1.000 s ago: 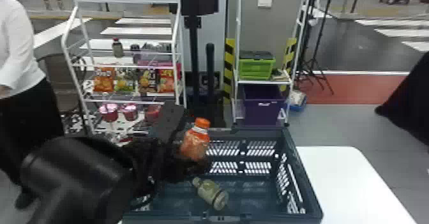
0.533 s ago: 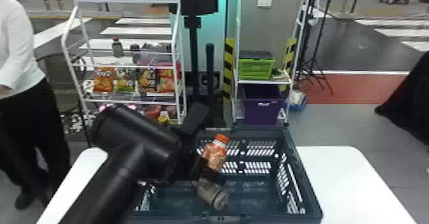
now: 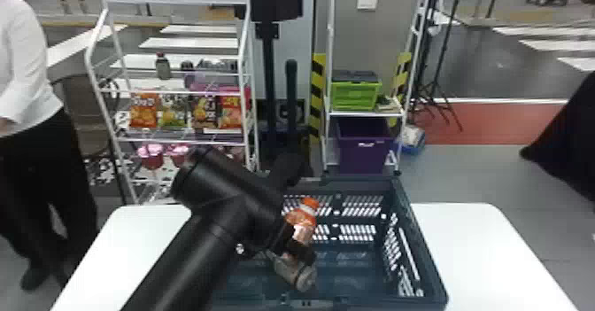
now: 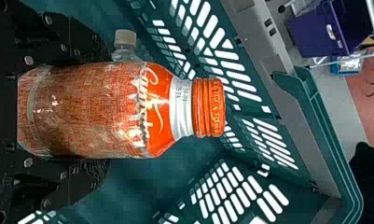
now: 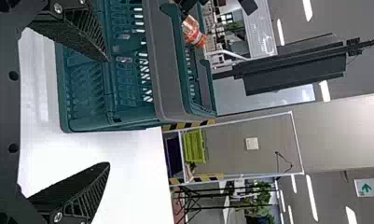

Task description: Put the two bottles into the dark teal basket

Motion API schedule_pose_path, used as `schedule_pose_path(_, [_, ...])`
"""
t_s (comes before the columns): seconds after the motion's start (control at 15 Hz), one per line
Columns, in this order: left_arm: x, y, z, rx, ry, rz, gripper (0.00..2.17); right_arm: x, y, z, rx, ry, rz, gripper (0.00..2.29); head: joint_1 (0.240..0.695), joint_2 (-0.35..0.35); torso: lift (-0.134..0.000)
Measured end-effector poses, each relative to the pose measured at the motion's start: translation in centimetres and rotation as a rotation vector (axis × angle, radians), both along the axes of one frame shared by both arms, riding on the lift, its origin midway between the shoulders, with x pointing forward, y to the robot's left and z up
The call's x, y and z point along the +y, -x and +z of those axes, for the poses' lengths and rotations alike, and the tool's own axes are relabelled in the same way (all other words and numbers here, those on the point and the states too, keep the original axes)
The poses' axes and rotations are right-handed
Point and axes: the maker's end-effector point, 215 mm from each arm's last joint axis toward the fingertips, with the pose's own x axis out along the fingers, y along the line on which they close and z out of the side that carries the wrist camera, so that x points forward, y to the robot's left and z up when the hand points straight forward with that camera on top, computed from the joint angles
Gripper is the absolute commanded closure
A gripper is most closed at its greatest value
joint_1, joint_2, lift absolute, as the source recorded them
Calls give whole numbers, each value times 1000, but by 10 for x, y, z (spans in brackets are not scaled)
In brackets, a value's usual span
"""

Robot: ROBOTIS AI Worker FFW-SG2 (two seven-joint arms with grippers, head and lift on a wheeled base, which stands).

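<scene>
The place looks like a shop-style area inside a hall: at upper left stands a white rack (image 3: pixel 95 35) with snack bags (image 3: pixel 144 110), behind it road-like stripes (image 3: pixel 190 43).

orange-capped bottle (image 3: pixel 303 220) in left pincer (image 3: pixel 299 249), second bottle (image 3: pixel 294 274) in dark teal basket (image 3: pixel 426 254)

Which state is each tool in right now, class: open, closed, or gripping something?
Left tool: closed on the orange-capped bottle.
Right tool: open, nothing between its fingers.
</scene>
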Motion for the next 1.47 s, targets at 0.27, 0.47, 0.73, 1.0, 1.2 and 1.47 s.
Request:
schedule_pose_path(0.27, [8, -4, 7, -22, 18, 33, 6, 0, 1, -2, 1, -3, -5, 97, 499, 0, 0])
schedule_pose_path(0.47, [18, -13, 33, -79, 86, 84, 26, 0, 1, -2, 2, -4, -6, 97, 499, 0, 0])
schedule_pose_path(0.73, [50, -17, 84, -223, 257, 212, 66, -1, 1, -2, -2, -6, -10, 97, 499, 0, 0])
schedule_pose_path(1.0, [107, 11, 115, -348, 411, 358, 80, -1, -2, 12, -34, -4, -6, 97, 499, 0, 0])
schedule_pose_path(1.2, [166, 49, 108, -403, 398, 491, 83, 0, -8, 27, -63, 2, 8, 97, 499, 0, 0])
schedule_pose_path(1.47, [227, 112, 81, -453, 351, 626, 83, 7, -22, 34, -45, 11, 40, 97, 499, 0, 0])
